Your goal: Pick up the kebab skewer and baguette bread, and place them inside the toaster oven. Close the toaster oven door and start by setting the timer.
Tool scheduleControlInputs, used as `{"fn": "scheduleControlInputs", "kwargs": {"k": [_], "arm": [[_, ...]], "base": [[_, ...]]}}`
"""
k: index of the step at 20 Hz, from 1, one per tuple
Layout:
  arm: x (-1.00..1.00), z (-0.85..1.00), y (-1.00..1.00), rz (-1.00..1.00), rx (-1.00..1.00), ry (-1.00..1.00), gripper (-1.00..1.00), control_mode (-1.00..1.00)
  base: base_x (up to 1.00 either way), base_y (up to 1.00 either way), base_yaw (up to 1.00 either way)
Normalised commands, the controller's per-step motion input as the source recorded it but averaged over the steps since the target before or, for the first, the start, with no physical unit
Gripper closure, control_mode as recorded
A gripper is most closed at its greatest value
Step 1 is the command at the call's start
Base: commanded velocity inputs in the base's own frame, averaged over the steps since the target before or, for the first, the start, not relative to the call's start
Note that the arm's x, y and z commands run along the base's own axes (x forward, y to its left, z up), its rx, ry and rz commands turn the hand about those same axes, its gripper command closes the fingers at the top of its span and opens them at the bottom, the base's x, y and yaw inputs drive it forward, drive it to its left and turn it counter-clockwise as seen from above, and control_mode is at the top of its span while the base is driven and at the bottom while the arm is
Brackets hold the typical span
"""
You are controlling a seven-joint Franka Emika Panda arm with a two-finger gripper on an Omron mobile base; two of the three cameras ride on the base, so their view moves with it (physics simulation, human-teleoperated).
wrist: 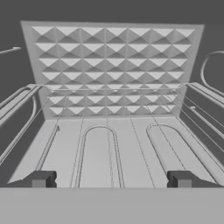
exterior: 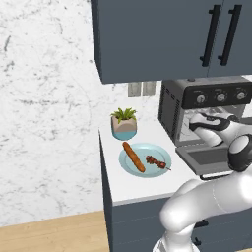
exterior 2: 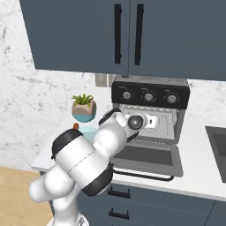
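The toaster oven sits on the white counter under the dark blue upper cabinets, with three round knobs across its black control strip. The toaster oven door is dropped open and lies roughly flat in front of the cavity, its black bar handle at the near edge.

The arm reaches into the open cavity, and the gripper is inside it with its two dark fingertips standing wide apart — nothing between them. In the hand view the wire rack runs away beneath the fingertips toward the embossed, diamond-patterned back wall.

To the left of the oven on the same counter lies a light blue plate. The baguette bread rests on its left half, lying at a slant, and the kebab skewer lies on the right half, near the loaf but apart from it. Both are well apart from the gripper.

Behind the plate stands a small potted plant in a tan and blue pot, close to the marble-look wall. An outlet plate shows on the wall just below the cabinets.
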Motion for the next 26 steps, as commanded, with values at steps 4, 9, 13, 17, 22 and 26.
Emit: {"fn": "scheduleControlInputs", "kwargs": {"k": [4, 9, 13, 17, 22, 26], "arm": [[-0.38, -0.43, 0.0, 0.0, 0.0, 0.0, -1.0, -1.0], [-0.38, -0.47, 0.0, 0.0, 0.0, 0.03, -1.0, -1.0], [-0.34, -0.5, 0.0, 0.0, 0.0, 0.04, -1.0, -1.0], [-0.33, -0.4, 0.0, 0.0, 0.0, 0.07, -1.0, -1.0], [-0.33, -0.47, 0.0, 0.0, 0.0, 0.07, -1.0, -1.0], [-0.34, -0.49, 0.0, 0.0, 0.0, 0.04, -1.0, -1.0]], "base": [[0.0, 0.0, 0.0], [0.0, 0.0, 0.0], [0.0, 0.0, 0.0], [0.0, 0.0, 0.0], [0.0, 0.0, 0.0], [0.0, 0.0, 0.0]]}}
